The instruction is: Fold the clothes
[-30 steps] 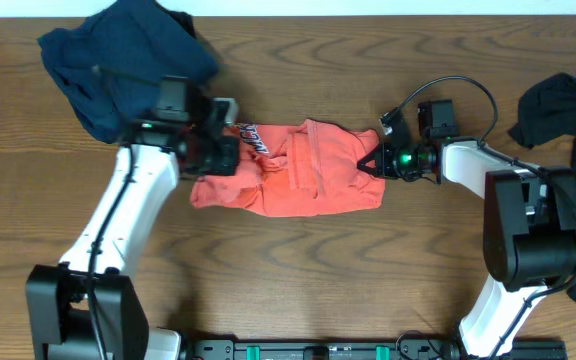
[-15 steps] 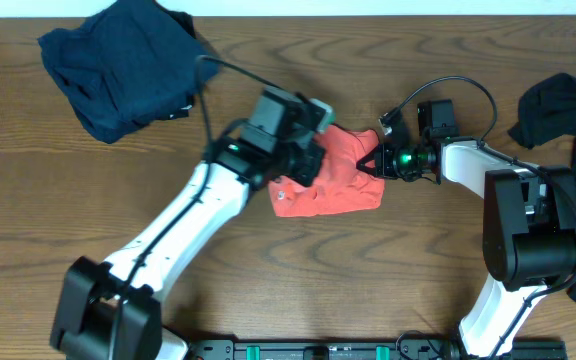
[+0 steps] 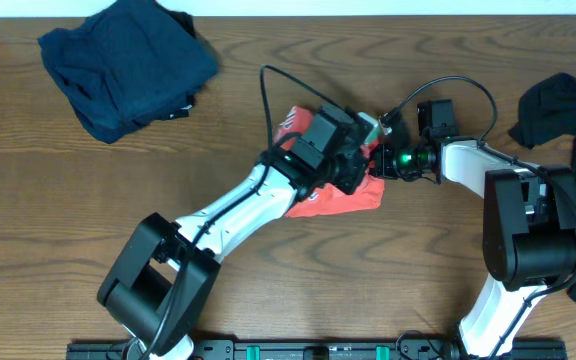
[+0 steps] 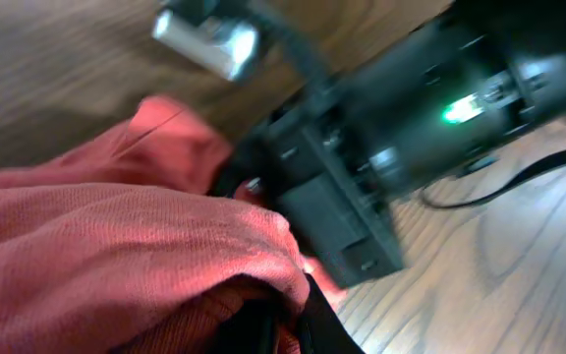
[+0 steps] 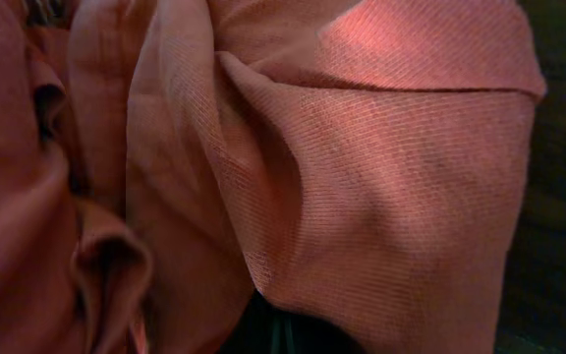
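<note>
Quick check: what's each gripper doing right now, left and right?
Left gripper: closed, holding a fold of the red-orange T-shirt.
Right gripper: closed, holding the same T-shirt's right edge.

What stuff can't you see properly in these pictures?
- Overhead: the left arm covers most of the red shirt, its lettering, and the fingertips of the left hand.
- Left wrist: the right hand is blurred.
- Right wrist: red cloth fills the view, so nothing else can be told.
- Overhead: the black shirt runs off the right edge.
</note>
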### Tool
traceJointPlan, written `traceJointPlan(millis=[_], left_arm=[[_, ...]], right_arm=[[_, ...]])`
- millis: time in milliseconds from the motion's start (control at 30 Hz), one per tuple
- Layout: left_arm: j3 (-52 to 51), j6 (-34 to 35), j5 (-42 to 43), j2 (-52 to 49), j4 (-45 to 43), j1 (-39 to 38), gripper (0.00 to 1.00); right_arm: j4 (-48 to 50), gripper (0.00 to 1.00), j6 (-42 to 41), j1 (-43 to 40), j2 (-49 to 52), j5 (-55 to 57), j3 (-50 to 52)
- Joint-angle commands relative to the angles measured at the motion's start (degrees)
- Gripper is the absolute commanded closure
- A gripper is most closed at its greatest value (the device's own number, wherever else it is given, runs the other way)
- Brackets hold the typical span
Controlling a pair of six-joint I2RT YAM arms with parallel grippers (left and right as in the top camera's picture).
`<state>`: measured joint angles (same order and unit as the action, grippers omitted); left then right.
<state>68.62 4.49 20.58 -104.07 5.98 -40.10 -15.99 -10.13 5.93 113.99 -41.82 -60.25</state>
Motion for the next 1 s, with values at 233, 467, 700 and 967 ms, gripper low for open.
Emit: traceJointPlan(millis=[233, 467, 700, 967], left_arm=[[1.7, 0.6, 0.3, 0.2, -1.4, -1.0, 0.17], [1.7, 0.8, 0.3, 2.6, -1.2, -1.0, 0.02], [1.7, 3.4, 0.3, 14.3, 1.3, 1.7, 0.02], [1.7, 3.8, 0.3, 29.2, 13.0, 13.6, 0.02]], right_arm=[[-1.6, 0.99, -0.6, 0.5, 3.6, 4.2, 1.8], [-1.3, 0.98, -0.6, 0.4, 3.6, 4.2, 1.8], [-0.7, 0.99, -0.6, -0.9, 3.2, 1.6, 0.6], [-1.9, 0.99, -0.4, -4.3, -5.3, 2.2, -2.6]])
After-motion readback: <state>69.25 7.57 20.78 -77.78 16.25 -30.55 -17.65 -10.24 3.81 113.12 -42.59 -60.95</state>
